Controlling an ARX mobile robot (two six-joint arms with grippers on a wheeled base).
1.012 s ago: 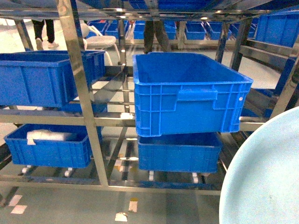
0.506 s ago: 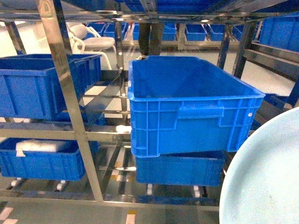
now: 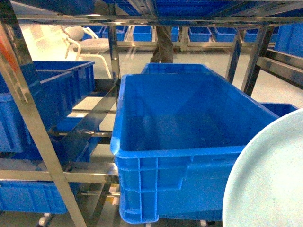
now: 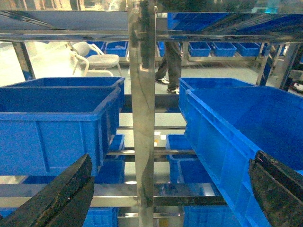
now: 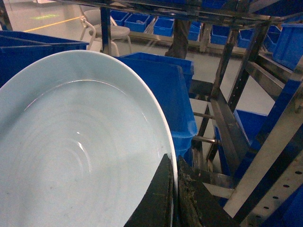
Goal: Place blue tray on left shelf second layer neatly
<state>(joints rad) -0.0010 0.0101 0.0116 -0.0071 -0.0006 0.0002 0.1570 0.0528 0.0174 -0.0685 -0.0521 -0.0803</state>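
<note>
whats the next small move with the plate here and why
Probably lift the right claw and carry the blue tray forward-left over the near wall of the blue crate. The tray sits low at the frame's lower right, pinched at its rim, while the crate fills the shelf tier ahead.

Blue tray (image 3: 267, 182) cut off by the right and bottom edges of the head view; cut again at the left and bottom edges of the right wrist view, beside the nearest blue crate (image 3: 189, 142). Right pincer (image 5: 173, 198) seen only as two finger stubs on the tray rim, body out of frame below. Left pincer fingers (image 4: 57, 196) cropped at both lower corners. Left shelf (image 4: 142, 94) running past every edge. Person (image 3: 165, 40) behind the crate visible only as legs.
</note>
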